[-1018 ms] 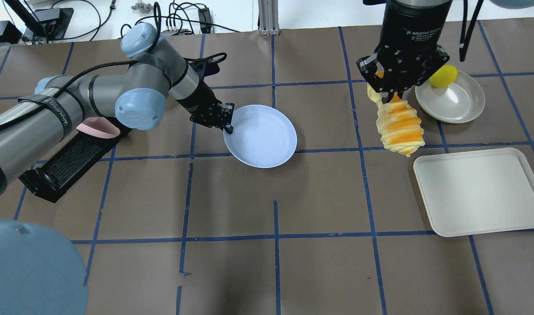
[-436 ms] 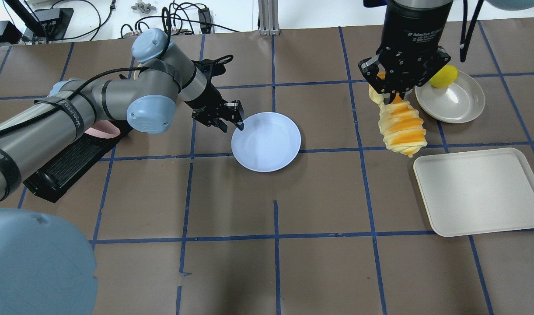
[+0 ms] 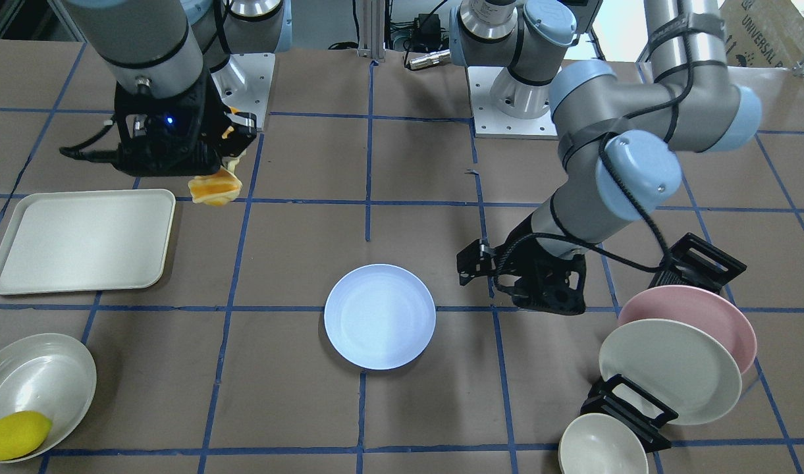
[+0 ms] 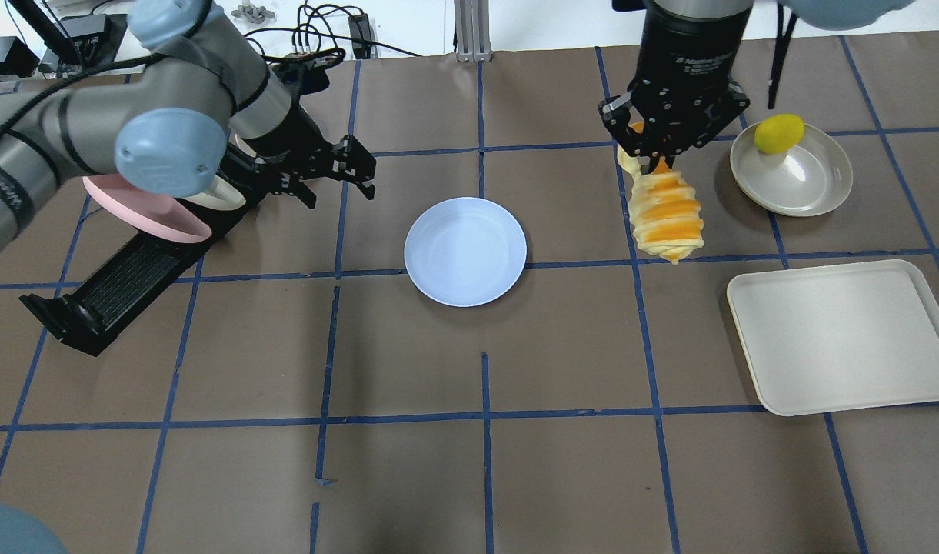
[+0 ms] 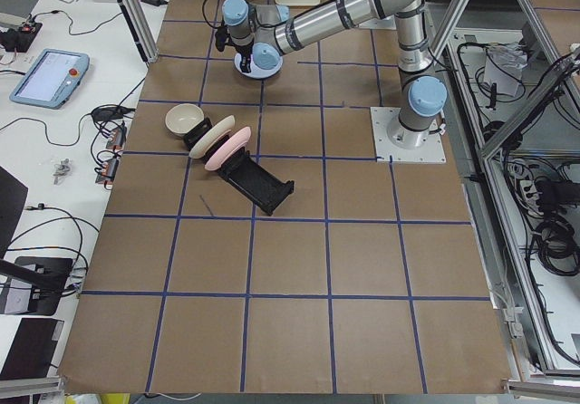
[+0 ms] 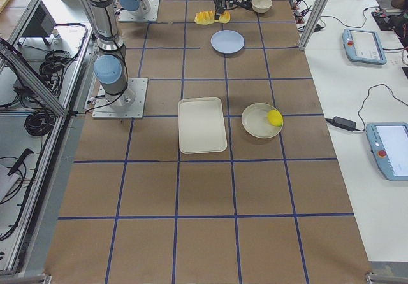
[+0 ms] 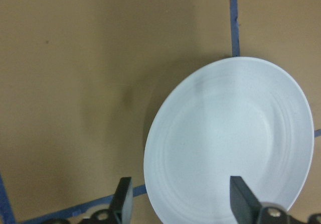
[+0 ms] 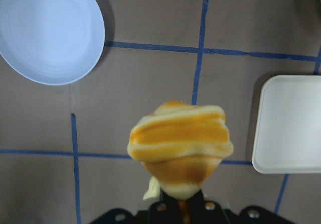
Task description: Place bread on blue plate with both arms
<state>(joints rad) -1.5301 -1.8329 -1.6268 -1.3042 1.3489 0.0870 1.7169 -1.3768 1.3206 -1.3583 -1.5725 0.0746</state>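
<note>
We see the right claw (image 4: pixel 658 154) clenched on the upper end of the bread (image 4: pixel 664 215). The loaf hangs lengthwise below it, above the desk (image 4: pixel 561 477), and touches nothing else. In the overhead view the loaf is to the right of the blue plate (image 4: pixel 465 251) and apart from it. It sits between that plate and the shallow bowl (image 4: pixel 804 185) that holds the lemon (image 4: pixel 779 133). The right wrist camera shows the loaf foreshortened just ahead of the claw. In that view the blue plate is in the upper left corner and the cream tray (image 4: pixel 842 338) is at the right edge.

The blue plate lies flat near the middle of the desk, and the bread is not yet on it. The left claw (image 7: pixel 181 203) is released. Its wrist view shows the 2 fingers (image 7: pixel 124 199) standing wide apart and gripping nothing, with the plate lying beyond them. In the overhead view that claw hovers to the left of the plate, apart from its rim.

A black rack (image 4: pixel 123 285) stands on the desk beside the left arm. In the front-facing view we count 2 plates leaning in it, a pink plate (image 3: pixel 704 313) behind a cream plate (image 3: pixel 668 368). A small bowl (image 3: pixel 602 451) stands at the rack's near end. The cream tray lies flat on the desk, near the shallow bowl and well apart from the blue plate.
</note>
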